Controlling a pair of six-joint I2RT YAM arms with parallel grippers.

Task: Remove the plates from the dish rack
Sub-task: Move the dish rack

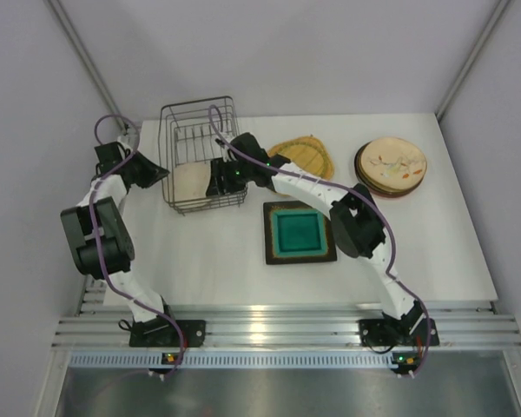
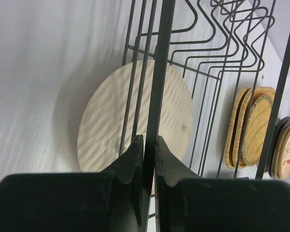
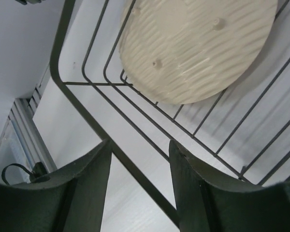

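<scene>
The dark wire dish rack (image 1: 198, 139) stands at the back left of the table. One pale cream ribbed plate (image 1: 191, 182) lies in its near end. My left gripper (image 1: 162, 173) is shut on the thick top rim bar of the rack's left side (image 2: 164, 29), with the plate (image 2: 111, 121) just behind the bar. My right gripper (image 1: 215, 181) is open and hangs over the rack's right near rim. The rim bar (image 3: 82, 108) runs between its fingers and the plate (image 3: 198, 48) lies beyond them, untouched.
A square dark-rimmed teal plate (image 1: 299, 232) lies right of the rack. Tan woven plates (image 1: 306, 155) lie behind it and show in the left wrist view (image 2: 249, 128). A stack of round cream patterned plates (image 1: 391, 165) sits at the back right.
</scene>
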